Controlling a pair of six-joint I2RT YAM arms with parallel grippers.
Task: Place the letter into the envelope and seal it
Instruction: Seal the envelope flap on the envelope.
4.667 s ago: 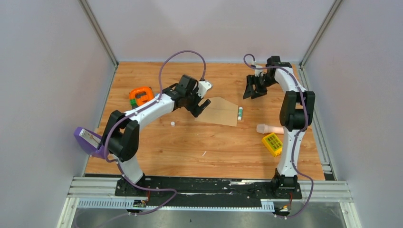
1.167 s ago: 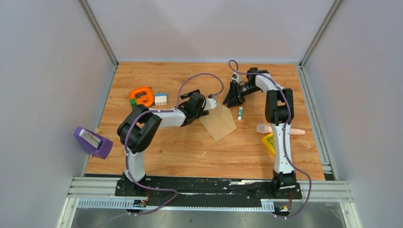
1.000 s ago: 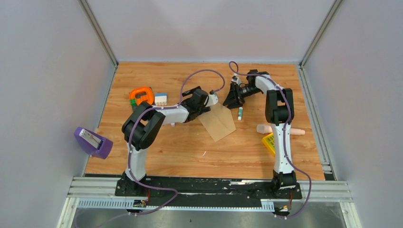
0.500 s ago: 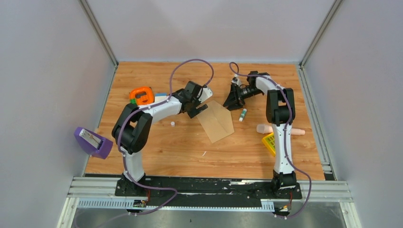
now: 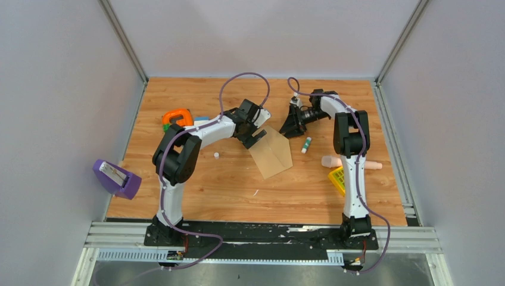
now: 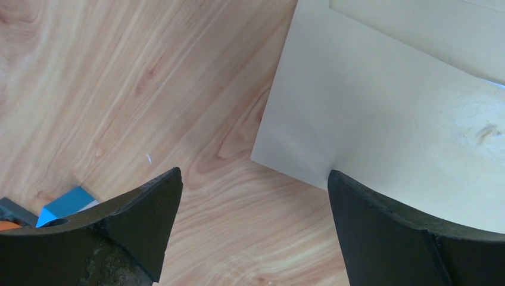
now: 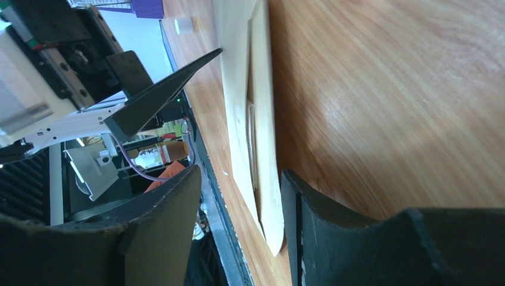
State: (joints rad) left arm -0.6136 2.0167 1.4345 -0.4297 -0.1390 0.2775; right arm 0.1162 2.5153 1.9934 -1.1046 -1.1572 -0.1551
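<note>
You've bare table point(image 5: 232, 179) left of the envelope point(image 5: 273, 156); left gripper point(image 5: 255, 134) gapes empty there (just lowered). Right gripper point(image 7: 241, 174), half-open, straddles its corner.

Arm links: white shells on left arm point(image 5: 205, 126) and right arm point(image 5: 357, 190).
Joints: rounded black housings.
Cables point(image 5: 244, 74): purple, looping loosely along each arm.
Fingers: matte black wedges with scuffed edges, on left tool point(image 6: 255, 174) and right tool point(image 7: 238, 173).
Bases: black mounting plate point(image 5: 262, 233), near edge.

Top view: bright, even overhead light, soft shadows, sharp. Wrist views: you get sheen on the table point(image 7: 381, 131); the left gripper point(image 6: 255, 176) reads near-black.
</note>
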